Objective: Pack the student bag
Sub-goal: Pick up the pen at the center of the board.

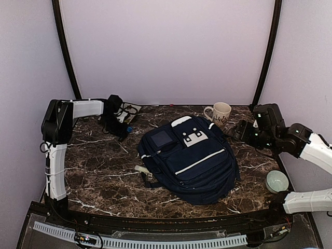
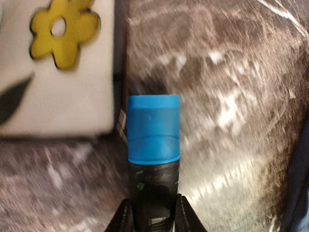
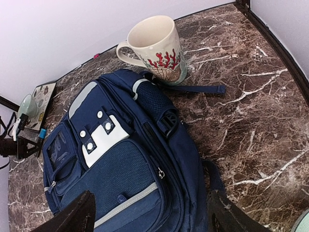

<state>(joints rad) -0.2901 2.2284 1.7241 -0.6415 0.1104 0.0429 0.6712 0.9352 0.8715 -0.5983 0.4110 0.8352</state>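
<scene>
Your bag lies flat in the middle of the dark marbled surface, front side up. One side of it faces the far right, where a cream mug with a red coral print stands just beside it. A loose dark strap trails out onto the surface next to the mug.

Your left jaws are toward the back left of the surface, close to the bag, and they pinch the black body of a marker with a blue cap. The marker points away from the wrist and sits just beside a white card printed with a yellow flower. That wrist view is blurred.

Your right jaws hang spread wide by the bag's far right side, aimed across it and holding nothing.

A pale green bowl sits near the right edge, apart from the bag. A small pale stick lies against the bag's left side; you cannot tell what it is
</scene>
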